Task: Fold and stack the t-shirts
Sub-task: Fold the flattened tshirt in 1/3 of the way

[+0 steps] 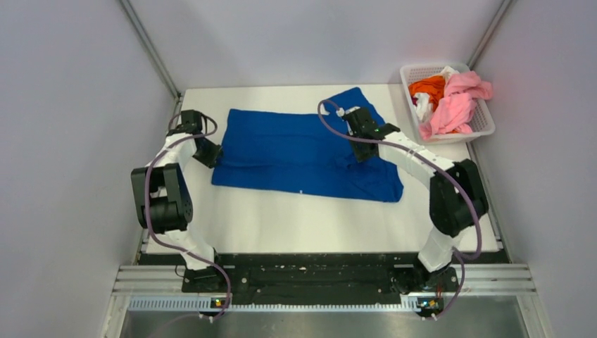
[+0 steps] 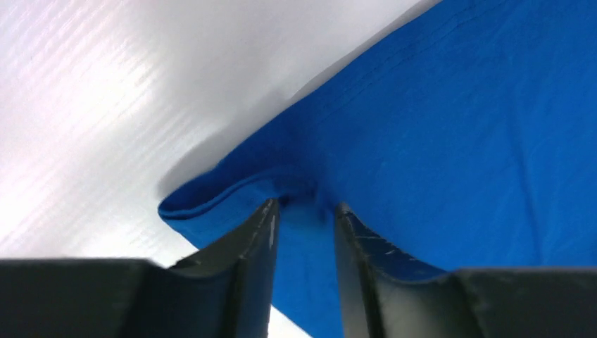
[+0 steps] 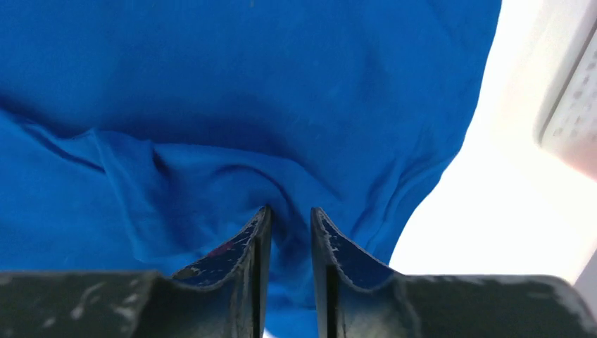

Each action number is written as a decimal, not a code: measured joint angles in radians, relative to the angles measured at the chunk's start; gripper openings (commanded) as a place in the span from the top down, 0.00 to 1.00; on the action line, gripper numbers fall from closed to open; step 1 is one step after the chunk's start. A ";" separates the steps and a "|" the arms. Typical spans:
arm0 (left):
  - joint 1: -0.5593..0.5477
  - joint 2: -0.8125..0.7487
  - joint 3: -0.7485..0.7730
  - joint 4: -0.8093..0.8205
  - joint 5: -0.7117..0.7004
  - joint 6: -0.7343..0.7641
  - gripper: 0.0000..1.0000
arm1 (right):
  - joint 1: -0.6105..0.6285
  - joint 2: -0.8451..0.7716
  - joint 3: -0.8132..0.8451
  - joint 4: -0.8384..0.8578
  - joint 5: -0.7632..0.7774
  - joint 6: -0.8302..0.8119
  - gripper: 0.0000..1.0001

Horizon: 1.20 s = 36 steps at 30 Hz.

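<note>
A royal blue t-shirt (image 1: 303, 151) lies spread flat across the white table, one sleeve pointing to the far right. My left gripper (image 1: 210, 155) sits at its left edge. In the left wrist view the left gripper (image 2: 304, 205) stands slightly open, a fold of the blue t-shirt (image 2: 457, 127) lying in the gap. My right gripper (image 1: 360, 146) is above the shirt's right part. The right wrist view has that gripper (image 3: 288, 210) slightly open too, wrinkled blue t-shirt (image 3: 211, 84) between its fingers. Pink (image 1: 457, 98), orange (image 1: 428, 86) and white (image 1: 422, 105) t-shirts lie bunched in the basket.
A white lattice basket (image 1: 486, 130) stands at the table's far right corner, and its corner also shows in the right wrist view (image 3: 574, 105). Grey walls close in the table on three sides. Bare white table (image 1: 296, 225) stretches between the shirt and the arm bases.
</note>
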<state>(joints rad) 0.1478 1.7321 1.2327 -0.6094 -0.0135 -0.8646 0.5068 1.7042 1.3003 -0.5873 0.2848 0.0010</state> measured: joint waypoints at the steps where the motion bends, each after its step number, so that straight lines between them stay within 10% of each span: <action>1: 0.000 0.018 0.013 0.002 -0.003 -0.001 0.32 | -0.012 0.032 0.019 0.006 0.002 -0.019 0.64; 2: 0.000 0.029 0.021 0.003 -0.006 0.005 0.07 | -0.025 0.068 0.042 0.019 0.004 -0.037 0.60; 6: 0.000 0.048 0.073 -0.011 -0.012 0.011 0.01 | -0.059 0.206 0.168 0.055 0.055 -0.077 0.03; 12: 0.000 0.009 0.134 -0.001 0.023 0.035 0.01 | -0.073 0.177 0.156 0.138 0.094 -0.021 0.01; 21: -0.055 -0.101 -0.020 0.080 0.200 0.111 0.01 | -0.073 -0.206 -0.320 0.326 -0.223 0.279 0.01; 36: -0.070 -0.100 -0.116 0.084 0.224 0.167 0.01 | -0.072 0.068 -0.245 0.447 -0.380 0.363 0.01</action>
<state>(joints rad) 0.0780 1.6321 1.1172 -0.5255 0.2104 -0.6971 0.4343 1.7725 1.0554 -0.1406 -0.0956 0.3637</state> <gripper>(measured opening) 0.990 0.985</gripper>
